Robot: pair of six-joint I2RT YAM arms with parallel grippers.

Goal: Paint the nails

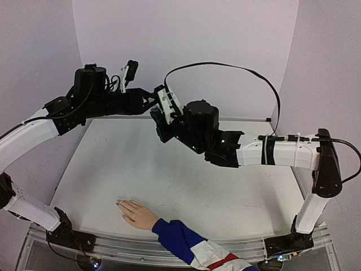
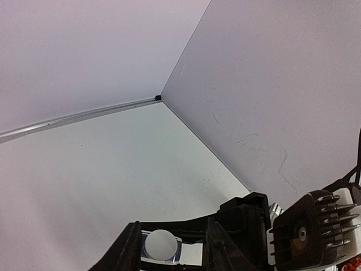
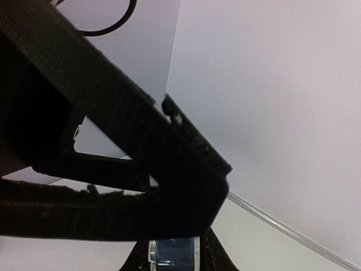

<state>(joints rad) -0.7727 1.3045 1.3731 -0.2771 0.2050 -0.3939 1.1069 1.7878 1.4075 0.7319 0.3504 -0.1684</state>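
My right pincer (image 3: 172,255) clamps the small, likely slippery bottle (image 3: 169,249), my left pincer (image 2: 169,248) sits half-open about its cap (image 2: 161,244), best gripped by the sides, and the tiny hard nails (image 1: 119,203) lie near the surface (image 1: 169,169) edge.

White-and-black arms (image 1: 293,155), black cable (image 1: 225,64)

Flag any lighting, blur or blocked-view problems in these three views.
Top external view: soft, even light with no hard shadows or glare, and the hand at the near edge is sharp. Left wrist view: bright and clear, only the near black parts are underexposed. Right wrist view: a dark arm part close to the lens blocks much of the frame, leaving the blue bottle cut off at the bottom.
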